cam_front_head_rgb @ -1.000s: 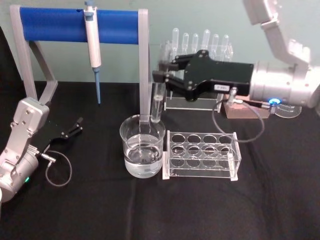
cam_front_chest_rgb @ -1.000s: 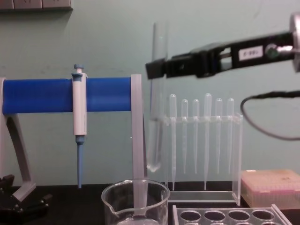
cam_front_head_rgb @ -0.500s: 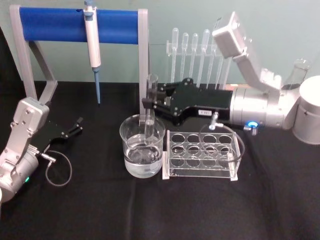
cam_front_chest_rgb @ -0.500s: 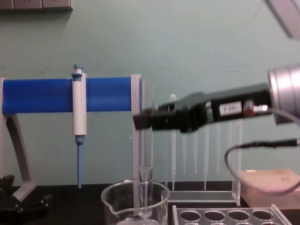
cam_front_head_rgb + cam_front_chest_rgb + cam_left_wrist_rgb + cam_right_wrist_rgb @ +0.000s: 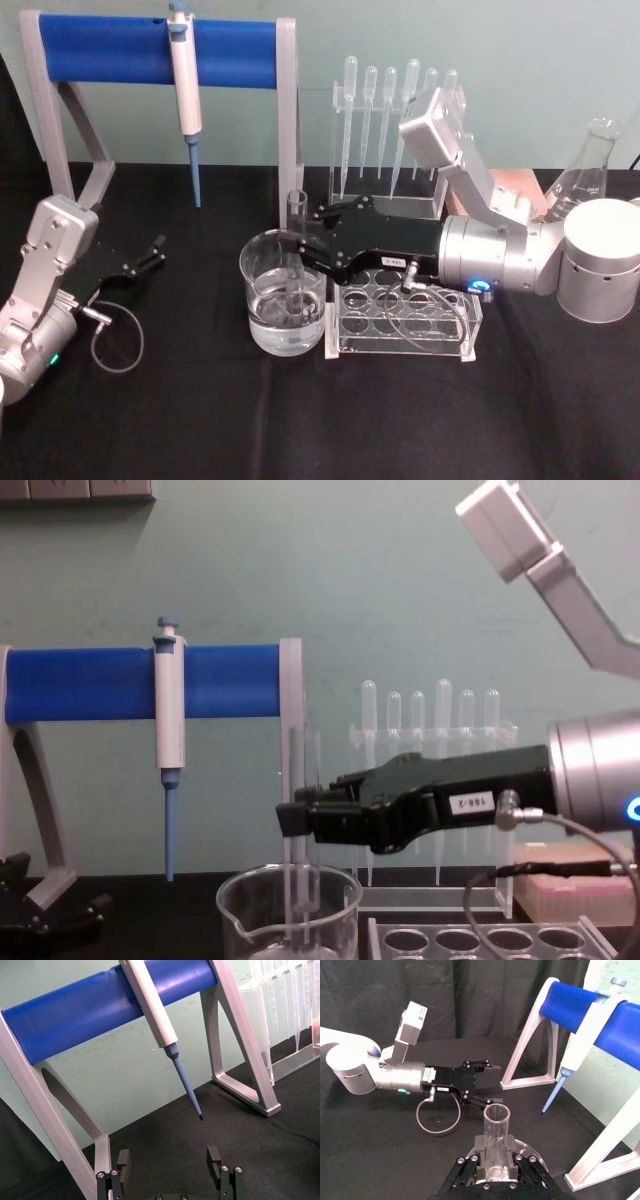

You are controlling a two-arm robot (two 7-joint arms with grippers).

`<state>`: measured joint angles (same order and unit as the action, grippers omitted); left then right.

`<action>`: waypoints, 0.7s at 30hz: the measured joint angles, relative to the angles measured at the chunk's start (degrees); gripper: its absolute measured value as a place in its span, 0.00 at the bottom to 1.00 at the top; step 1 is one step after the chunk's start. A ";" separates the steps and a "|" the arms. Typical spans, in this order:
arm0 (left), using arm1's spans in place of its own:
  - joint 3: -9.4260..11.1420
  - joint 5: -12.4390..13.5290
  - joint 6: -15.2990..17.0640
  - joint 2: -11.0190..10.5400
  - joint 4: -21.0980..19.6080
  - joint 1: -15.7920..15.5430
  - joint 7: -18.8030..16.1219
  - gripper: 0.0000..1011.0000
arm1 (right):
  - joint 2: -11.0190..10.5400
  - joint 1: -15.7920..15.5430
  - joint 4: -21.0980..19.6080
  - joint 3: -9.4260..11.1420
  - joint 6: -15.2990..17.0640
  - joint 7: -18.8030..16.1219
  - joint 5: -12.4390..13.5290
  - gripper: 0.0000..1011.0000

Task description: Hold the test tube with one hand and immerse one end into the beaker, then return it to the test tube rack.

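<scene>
Two grippers are in service. My right gripper (image 5: 299,245) reaches in level from 3 o'clock, passing over the clear rack (image 5: 345,332). Its jaws are pinched onto the test tube (image 5: 296,212) a little below the open top. The test tube stands upright. Its lower end is inside the beaker (image 5: 252,290), below the rim, and in the head view it reaches into the clear liquid.

In the chest view the right gripper (image 5: 296,818) sits just above the beaker (image 5: 240,910), with the test tube (image 5: 310,765) rising above the jaws. In the right wrist view the test tube (image 5: 496,1132) is clamped on both sides.

The beaker stands near the centre of the black table (image 5: 300,430). The rack lies just beside it at its 3 o'clock. A blue stand (image 5: 150,50) with a hanging pipette (image 5: 185,90) stands at the beaker's 11 o'clock.

My left gripper (image 5: 150,255) sits low over the table at the beaker's 9 o'clock, well apart from it. In the left wrist view the left gripper (image 5: 169,1160) has its jaws spread, with nothing between them.
</scene>
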<state>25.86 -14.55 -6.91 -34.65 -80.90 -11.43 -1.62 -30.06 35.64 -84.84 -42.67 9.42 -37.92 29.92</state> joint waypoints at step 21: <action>0.00 0.00 0.00 0.00 0.00 0.00 0.00 0.99 | 2.84 -1.59 4.18 1.11 -0.43 -0.10 -3.13 0.24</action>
<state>25.86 -14.55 -6.91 -34.65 -80.90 -11.43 -1.62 -27.21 34.05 -80.67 -41.55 8.98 -38.02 26.79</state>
